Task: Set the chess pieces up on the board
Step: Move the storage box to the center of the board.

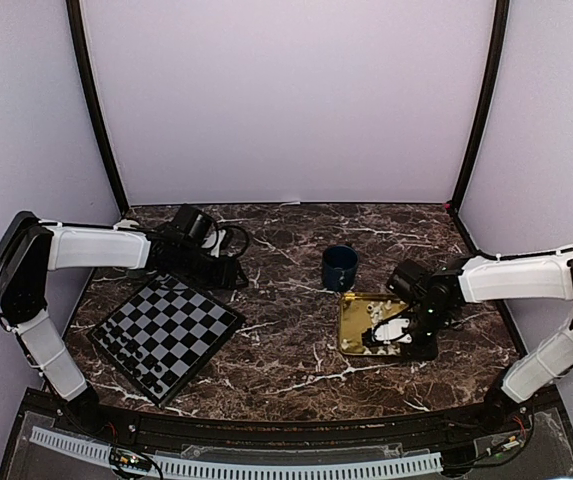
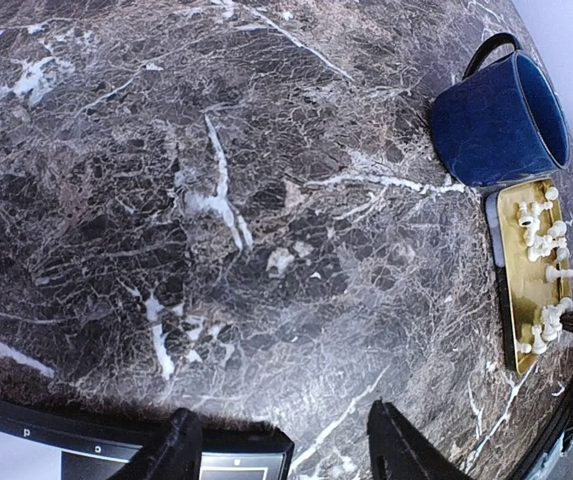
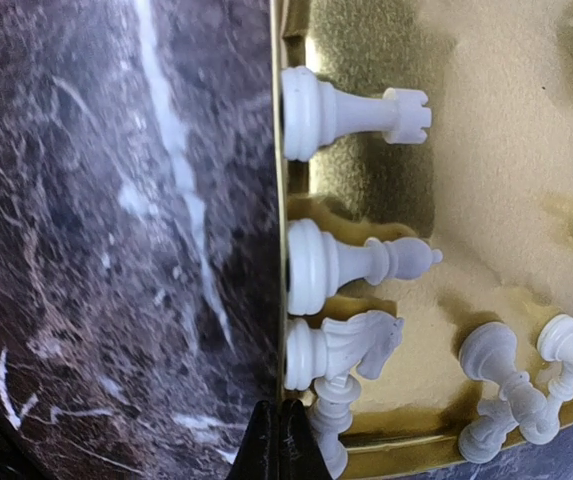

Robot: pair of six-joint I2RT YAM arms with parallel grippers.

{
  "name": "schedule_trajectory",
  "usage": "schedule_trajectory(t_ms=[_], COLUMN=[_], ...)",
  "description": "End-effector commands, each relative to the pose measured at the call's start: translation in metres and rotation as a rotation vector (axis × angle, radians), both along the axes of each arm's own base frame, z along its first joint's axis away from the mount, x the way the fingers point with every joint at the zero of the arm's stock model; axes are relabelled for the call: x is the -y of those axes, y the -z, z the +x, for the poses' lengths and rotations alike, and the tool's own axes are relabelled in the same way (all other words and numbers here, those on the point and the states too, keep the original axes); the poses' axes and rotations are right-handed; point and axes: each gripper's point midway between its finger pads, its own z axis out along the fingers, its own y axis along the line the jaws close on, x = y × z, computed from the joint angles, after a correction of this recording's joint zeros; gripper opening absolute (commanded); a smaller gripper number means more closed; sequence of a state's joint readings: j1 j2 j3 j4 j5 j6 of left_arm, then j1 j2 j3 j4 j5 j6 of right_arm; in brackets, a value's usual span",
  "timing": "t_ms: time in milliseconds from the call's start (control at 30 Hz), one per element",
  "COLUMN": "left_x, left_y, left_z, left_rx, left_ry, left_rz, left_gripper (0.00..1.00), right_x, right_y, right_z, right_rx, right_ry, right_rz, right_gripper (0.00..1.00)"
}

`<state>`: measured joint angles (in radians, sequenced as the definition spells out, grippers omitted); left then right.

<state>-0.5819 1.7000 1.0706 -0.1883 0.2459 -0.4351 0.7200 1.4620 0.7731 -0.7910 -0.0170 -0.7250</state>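
Observation:
The board (image 1: 166,335), black and light grey, lies at the left of the marble table; one corner of the board (image 2: 216,462) shows in the left wrist view. My left gripper (image 1: 221,272) (image 2: 286,440) hovers open over that far corner with nothing between its fingers. The cream-white chess pieces (image 1: 391,330) (image 2: 546,235) lie tipped over in a gold tray (image 1: 354,325) (image 2: 511,300). A rook (image 3: 356,112), a bishop (image 3: 356,262) and a knight (image 3: 346,350) rest with their bases against the tray's (image 3: 486,150) rim. My right gripper (image 1: 411,330) (image 3: 286,440) is shut, its tips at that rim beside the knight.
A blue mug (image 1: 340,268) (image 2: 501,120) stands just behind the tray. Small black pieces (image 1: 151,375) sit along the board's near edges. Dark marble with white veins lies between board and tray. Purple walls close in the back and sides.

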Motion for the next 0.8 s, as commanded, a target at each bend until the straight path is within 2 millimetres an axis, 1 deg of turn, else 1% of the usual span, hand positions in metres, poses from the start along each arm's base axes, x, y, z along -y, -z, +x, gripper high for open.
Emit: schedule_trajectory(t_ms=[0,67,200,267,333,400,467,533,567,633,700,767], left_x=[0.002,0.003,0.003,0.0,-0.006,-0.018,-0.034,-0.052,-0.062,-0.082,-0.1,-0.117], left_y=[0.002,0.002,0.001,0.0,0.002,0.001,-0.001,-0.004,-0.007,-0.007,-0.006,-0.005], left_z=[-0.003,-0.002,-0.002,0.0,-0.002,-0.004,-0.008,-0.014,-0.018,-0.026,-0.032,-0.037], left_rx=[-0.012,-0.013,-0.014,-0.013,-0.031,-0.049,-0.061,-0.065,-0.065,-0.079,-0.092,-0.097], left_ry=[0.001,0.003,0.005,-0.004,-0.021,-0.051,-0.089,-0.125,-0.144,-0.188,-0.244,-0.296], left_rz=[0.001,0.003,0.015,0.033,0.075,0.133,0.206,0.282,0.319,0.39,0.453,0.511], left_gripper=[0.59,0.59,0.59,0.59,0.59,0.6,0.67,0.73,0.75,0.77,0.78,0.79], right_x=[0.051,0.062,0.074,0.076,0.071,0.06,0.043,0.026,0.019,0.003,-0.016,-0.034], right_y=[0.003,0.001,-0.001,-0.001,-0.008,-0.024,-0.053,-0.084,-0.097,-0.119,-0.132,-0.138], right_z=[-0.013,-0.013,-0.015,-0.015,-0.014,-0.008,0.002,0.01,0.012,0.018,0.017,0.02], right_rx=[-0.017,-0.012,-0.008,-0.002,0.0,0.015,0.036,0.021,0.015,0.028,0.012,-0.001], right_ry=[-0.016,-0.008,0.0,-0.002,-0.005,0.009,0.026,0.061,0.072,0.08,0.086,0.106], right_rz=[-0.133,-0.142,-0.142,-0.131,-0.104,-0.051,0.034,0.152,0.208,0.313,0.432,0.542], right_gripper=[0.0,0.0,0.0,0.0,0.0,0.11,0.25,0.39,0.42,0.46,0.47,0.48])
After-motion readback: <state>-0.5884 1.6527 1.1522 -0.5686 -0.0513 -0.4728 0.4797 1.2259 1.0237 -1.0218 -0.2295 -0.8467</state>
